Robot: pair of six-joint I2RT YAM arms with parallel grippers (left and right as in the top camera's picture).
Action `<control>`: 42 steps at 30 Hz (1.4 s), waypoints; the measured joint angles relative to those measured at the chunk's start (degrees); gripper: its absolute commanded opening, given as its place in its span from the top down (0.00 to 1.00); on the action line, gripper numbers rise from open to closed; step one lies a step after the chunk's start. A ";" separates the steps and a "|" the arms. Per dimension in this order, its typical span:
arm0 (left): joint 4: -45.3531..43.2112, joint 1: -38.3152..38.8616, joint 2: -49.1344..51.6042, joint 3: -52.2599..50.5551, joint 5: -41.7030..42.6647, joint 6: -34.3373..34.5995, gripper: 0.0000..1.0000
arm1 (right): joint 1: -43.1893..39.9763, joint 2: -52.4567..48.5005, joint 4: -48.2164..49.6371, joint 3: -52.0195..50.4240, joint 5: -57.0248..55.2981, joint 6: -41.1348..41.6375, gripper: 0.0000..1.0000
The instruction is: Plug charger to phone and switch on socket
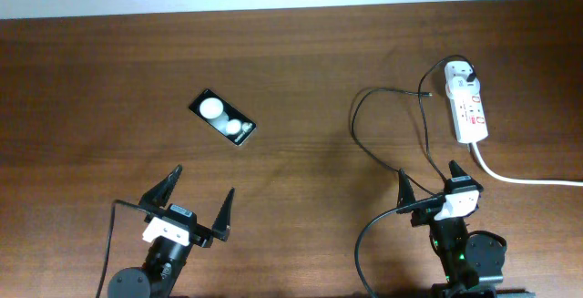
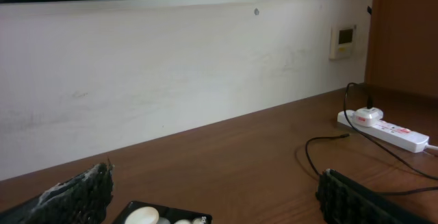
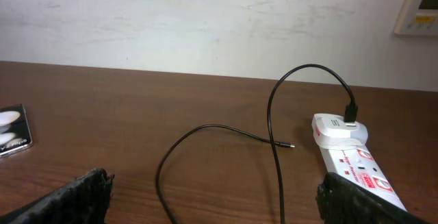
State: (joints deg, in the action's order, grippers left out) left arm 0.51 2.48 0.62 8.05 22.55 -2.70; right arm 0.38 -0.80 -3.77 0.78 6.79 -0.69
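While both sets of fingers are spread wide, nothing is held: the left gripper (image 1: pixel 205 179) is open over bare table (image 1: pixel 301 52), and the right gripper (image 1: pixel 426 169) is open too, with loops of the cable seen between its fingers. Whether those fingers touch the cable cannot be told.

One phone (image 1: pixel 224 118) is counted, lying face down just ahead of the left gripper, with two white round patches. One socket (image 1: pixel 467 107) lies ahead of the right gripper, and one charger (image 1: pixel 462 73) is plugged into its far end. The plug tip (image 3: pixel 290 145) lies free on the wood, well apart from the phone.

The phone is cut off in both wrist views, and the socket's switches are too small to read.
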 measured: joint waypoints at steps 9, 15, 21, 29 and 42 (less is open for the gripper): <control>0.15 0.00 0.00 1.55 -0.02 0.02 0.01 | 0.00 0.00 0.00 0.00 0.00 0.00 0.01; 6.23 0.00 0.02 6.21 -3.19 0.20 0.01 | 0.00 0.00 0.00 0.00 0.00 -0.02 0.01; 11.39 0.00 1.27 11.26 -7.61 0.20 0.01 | 0.00 0.00 0.00 0.00 0.00 -0.04 0.01; 12.44 0.00 12.04 15.47 -8.26 0.20 0.01 | 0.00 0.00 0.00 0.00 0.00 -0.04 0.01; 18.75 0.00 17.62 23.74 -11.08 0.20 0.01 | 0.00 0.00 0.00 0.00 0.00 -0.02 0.01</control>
State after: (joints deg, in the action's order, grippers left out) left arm 19.27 2.48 18.24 31.79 11.46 -2.50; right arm 0.38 -0.80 -3.77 0.78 6.79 -0.71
